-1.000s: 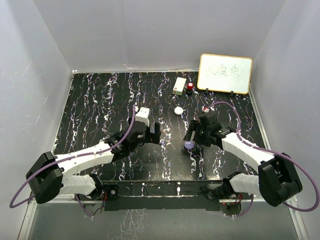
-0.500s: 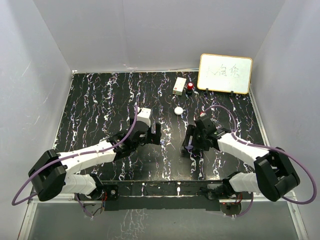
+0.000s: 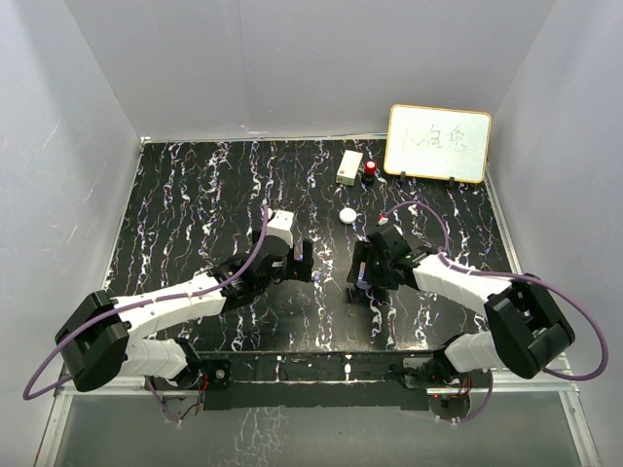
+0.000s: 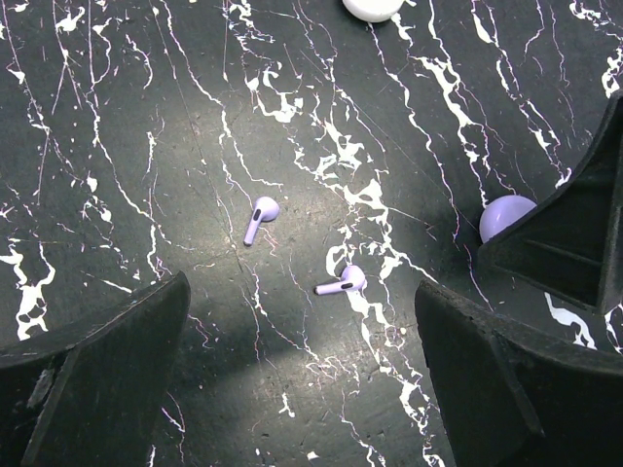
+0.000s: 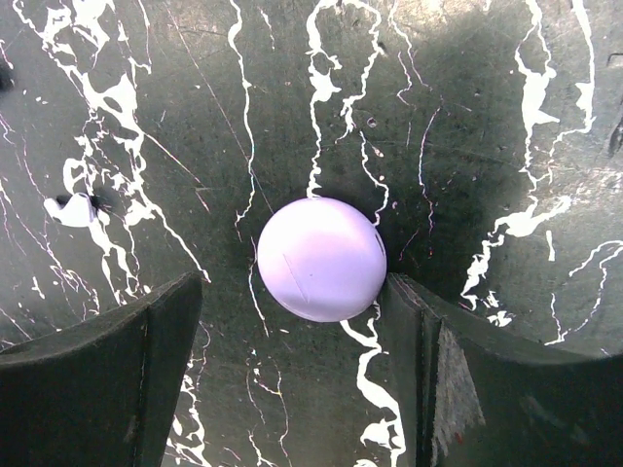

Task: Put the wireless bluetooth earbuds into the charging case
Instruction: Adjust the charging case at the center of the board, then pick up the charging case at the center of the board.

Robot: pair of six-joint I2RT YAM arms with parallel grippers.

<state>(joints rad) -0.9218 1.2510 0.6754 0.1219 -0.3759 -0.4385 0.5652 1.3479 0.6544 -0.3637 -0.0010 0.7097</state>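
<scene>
Two tiny lilac earbuds lie apart on the black marbled table, one (image 4: 261, 216) further left, the other (image 4: 343, 283) just ahead of my left gripper (image 4: 302, 326). That gripper (image 3: 304, 261) hovers wide open over them and holds nothing. A round lilac puck (image 5: 321, 260), apparently the charging case with its lid shut, lies flat between the tips of my right gripper (image 5: 292, 316). Its right finger (image 5: 409, 321) touches the puck's edge, while the left finger (image 5: 175, 321) stands apart from it. The puck (image 4: 506, 216) also peeks out beside the right gripper in the left wrist view.
A white round puck (image 3: 348, 215) lies behind the two grippers. Further back stand a small white box (image 3: 348, 166), a red-topped object (image 3: 371, 171) and a propped whiteboard (image 3: 438, 143). Grey walls enclose the table on three sides.
My right gripper has slid left toward the table's middle and now covers the lilac puck from above. The left gripper stayed still.
</scene>
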